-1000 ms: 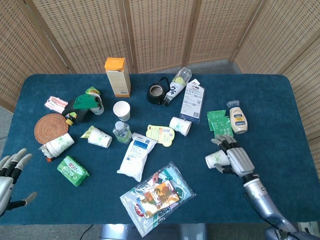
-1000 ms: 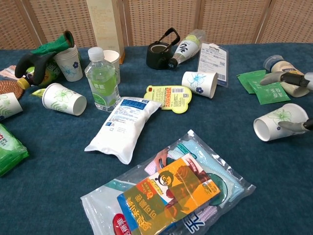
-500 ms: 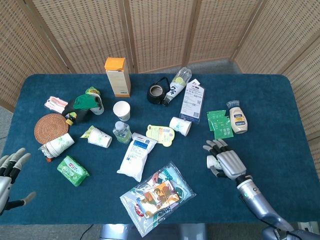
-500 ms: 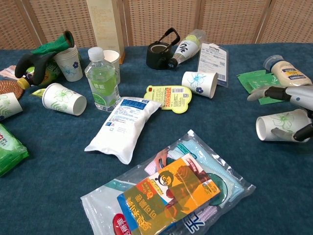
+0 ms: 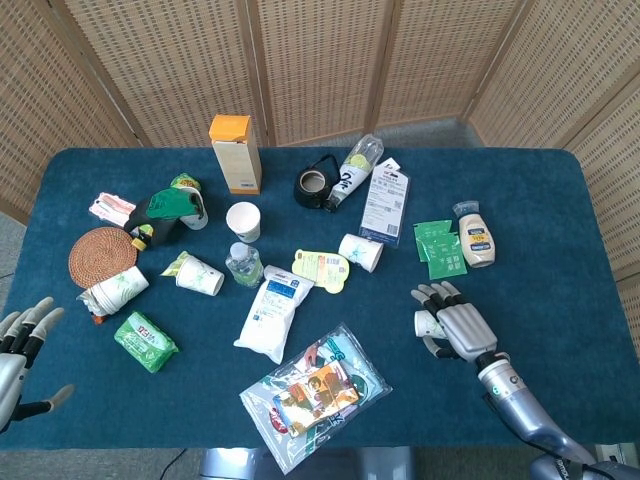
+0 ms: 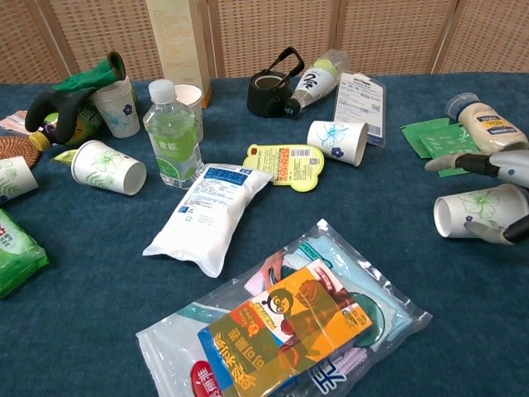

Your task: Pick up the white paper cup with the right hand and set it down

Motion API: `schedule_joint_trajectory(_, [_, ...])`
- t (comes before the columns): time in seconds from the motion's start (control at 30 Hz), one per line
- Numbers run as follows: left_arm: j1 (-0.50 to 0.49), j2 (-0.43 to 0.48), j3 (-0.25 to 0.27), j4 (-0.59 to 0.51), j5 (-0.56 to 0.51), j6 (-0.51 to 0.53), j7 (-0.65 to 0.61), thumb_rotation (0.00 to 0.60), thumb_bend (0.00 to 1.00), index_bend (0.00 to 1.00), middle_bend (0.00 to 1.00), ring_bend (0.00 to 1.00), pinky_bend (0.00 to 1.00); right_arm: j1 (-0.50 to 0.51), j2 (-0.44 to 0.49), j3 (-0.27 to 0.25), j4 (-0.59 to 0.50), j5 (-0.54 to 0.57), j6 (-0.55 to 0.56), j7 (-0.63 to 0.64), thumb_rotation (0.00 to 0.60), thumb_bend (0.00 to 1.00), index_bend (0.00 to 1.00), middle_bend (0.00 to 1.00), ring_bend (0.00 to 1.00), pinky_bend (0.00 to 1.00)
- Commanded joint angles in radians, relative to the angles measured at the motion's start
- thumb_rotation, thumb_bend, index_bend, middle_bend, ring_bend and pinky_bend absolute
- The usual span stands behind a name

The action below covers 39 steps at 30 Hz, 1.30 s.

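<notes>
Right hand (image 5: 455, 328) is open around the white paper cup (image 6: 475, 212) lying on its side; bare blue cloth (image 5: 560, 260) stretches rightward to the table edge.

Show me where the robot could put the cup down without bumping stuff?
Bare blue cloth lies right of the right hand reaching around the white paper cup, out to the table's edge. Another free patch sits between the hand and the clear plastic snack bag. The far right corner, past the cream mayonnaise bottle, is bare too. The left half is crowded.
</notes>
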<state>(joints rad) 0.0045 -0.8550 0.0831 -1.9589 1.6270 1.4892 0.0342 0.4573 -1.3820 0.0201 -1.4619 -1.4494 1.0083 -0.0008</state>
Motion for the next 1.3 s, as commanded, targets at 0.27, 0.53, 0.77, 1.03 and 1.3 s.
schedule_joint_trajectory(0.27, [0.000, 0.001, 0.000, 0.002, 0.002, 0.001, -0.001, 0.600, 0.24, 0.00, 0.00, 0.00, 0.00, 0.016, 0.019, 0.001, -0.030, 0.066, -0.051, -0.068, 0.448, 0.36, 0.00, 0.00, 0.00, 0.00])
schedule_joint_trajectory(0.53, [0.001, 0.002, 0.001, 0.003, 0.003, 0.002, -0.005, 0.600, 0.24, 0.00, 0.00, 0.00, 0.00, 0.010, -0.022, 0.004, 0.025, 0.074, -0.031, -0.082, 0.573, 0.31, 0.00, 0.00, 0.00, 0.00])
schedule_joint_trajectory(0.77, [0.000, 0.002, 0.000, 0.002, 0.000, 0.001, -0.006, 0.600, 0.24, 0.00, 0.00, 0.00, 0.00, 0.004, -0.053, 0.012, 0.070, 0.059, -0.006, -0.024, 0.600, 0.31, 0.18, 0.00, 0.00, 0.00])
schedule_joint_trajectory(1.03, [0.000, 0.002, 0.001, 0.002, 0.002, 0.001, -0.005, 0.600, 0.24, 0.00, 0.00, 0.00, 0.00, -0.007, -0.076, 0.011, 0.109, 0.046, 0.017, 0.012, 0.600, 0.29, 0.42, 0.00, 0.00, 0.00])
schedule_joint_trajectory(1.3, [-0.001, -0.001, 0.001, 0.001, 0.001, -0.002, -0.002, 0.600, 0.24, 0.00, 0.00, 0.00, 0.00, -0.023, -0.076, 0.025, 0.085, 0.018, 0.067, 0.135, 0.600, 0.29, 0.45, 0.00, 0.00, 0.00])
